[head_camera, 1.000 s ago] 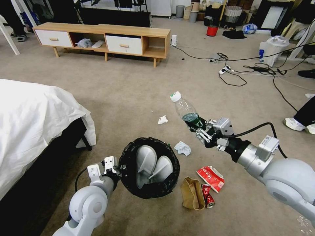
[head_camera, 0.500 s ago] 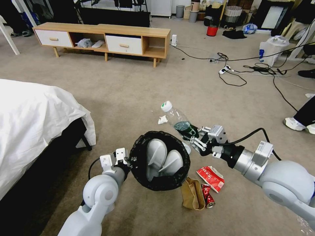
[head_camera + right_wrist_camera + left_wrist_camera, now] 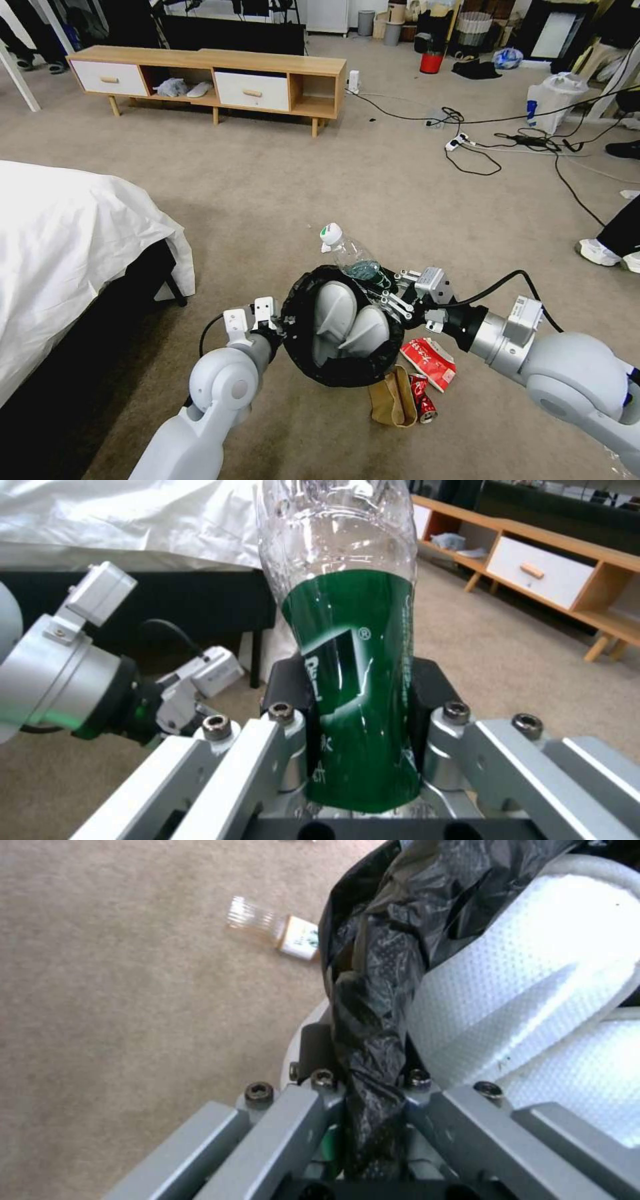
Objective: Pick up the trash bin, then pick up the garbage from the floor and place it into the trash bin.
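The bin (image 3: 343,327) hangs above the floor (image 3: 267,193), its black bag (image 3: 373,1005) folded over the rim and two white slippers (image 3: 350,320) standing inside. The left gripper (image 3: 277,327) is clamped on the rim at the bin's left side; in the left wrist view its jaws are pinched tight on the bunched bag and rim between them. At the bin's far right rim the right gripper (image 3: 387,293) grips a clear bottle (image 3: 350,253) around its green label, the white cap pointing away and to the left, so the bottle's body lies tilted over the bin's far edge. In the right wrist view the dark pads (image 3: 421,695) press on either side of the label. On the floor just right of the bin lie a red-and-white carton (image 3: 430,360), a red can (image 3: 422,400) and a crumpled brown paper bag (image 3: 392,399), close together, the paper bag partly under the bin's edge. A bed (image 3: 73,247) with a white cover stands at the left, and a low wooden cabinet (image 3: 213,80) stands well beyond.
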`<state>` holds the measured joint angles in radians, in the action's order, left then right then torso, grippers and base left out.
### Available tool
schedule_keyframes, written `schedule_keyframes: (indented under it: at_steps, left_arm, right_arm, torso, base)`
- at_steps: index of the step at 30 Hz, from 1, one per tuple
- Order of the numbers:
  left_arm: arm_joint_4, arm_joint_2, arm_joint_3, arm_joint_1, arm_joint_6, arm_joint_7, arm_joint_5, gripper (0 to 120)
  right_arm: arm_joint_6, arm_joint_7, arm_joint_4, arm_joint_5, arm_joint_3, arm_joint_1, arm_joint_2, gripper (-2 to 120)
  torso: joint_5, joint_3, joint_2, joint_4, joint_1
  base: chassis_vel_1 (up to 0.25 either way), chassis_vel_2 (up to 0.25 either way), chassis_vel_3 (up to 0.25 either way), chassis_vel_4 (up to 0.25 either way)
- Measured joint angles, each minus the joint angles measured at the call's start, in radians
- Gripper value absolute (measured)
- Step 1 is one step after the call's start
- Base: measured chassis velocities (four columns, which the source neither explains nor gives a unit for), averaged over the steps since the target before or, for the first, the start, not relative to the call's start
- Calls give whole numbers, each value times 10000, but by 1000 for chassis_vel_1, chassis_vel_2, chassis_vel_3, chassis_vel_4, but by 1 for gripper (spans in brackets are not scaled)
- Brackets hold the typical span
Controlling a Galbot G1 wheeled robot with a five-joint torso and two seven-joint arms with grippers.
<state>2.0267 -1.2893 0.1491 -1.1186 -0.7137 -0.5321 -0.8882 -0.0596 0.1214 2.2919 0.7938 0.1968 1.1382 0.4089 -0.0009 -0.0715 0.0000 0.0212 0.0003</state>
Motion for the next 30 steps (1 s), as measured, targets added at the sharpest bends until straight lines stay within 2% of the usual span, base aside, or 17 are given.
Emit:
schedule_keyframes:
  at_steps: [7, 13, 21, 30]
  left_arm:
    - [-291, -341, -419, 180, -22, -34, 11, 2]
    - [-634, -806, -761, 366, -32, -41, 101, 2]
    - [-934, -989, -972, 561, -33, -38, 101, 2]
    - [-1075, -1248, -929, 626, -7, -38, 0, 2]
  right_arm:
    - [18, 18, 3, -42, -174, -41, 47, 20]
    - [22, 31, 46, -76, -266, -50, 64, 20]
    - [22, 65, 76, -218, -398, 3, 76, 20]
    - [17, 87, 9, -508, -635, 115, 208, 20]
  torso:
    - [0, 0, 0, -1, 0]
    - [0, 0, 0, 0, 0]
    - [-1, 0, 0, -1, 0]
    - [0, 1, 0, 0, 0]
  base:
    - [0, 0, 0, 0]
    - [0, 0, 0, 0]
    - [0, 0, 0, 0]
    - [0, 0, 0, 0]
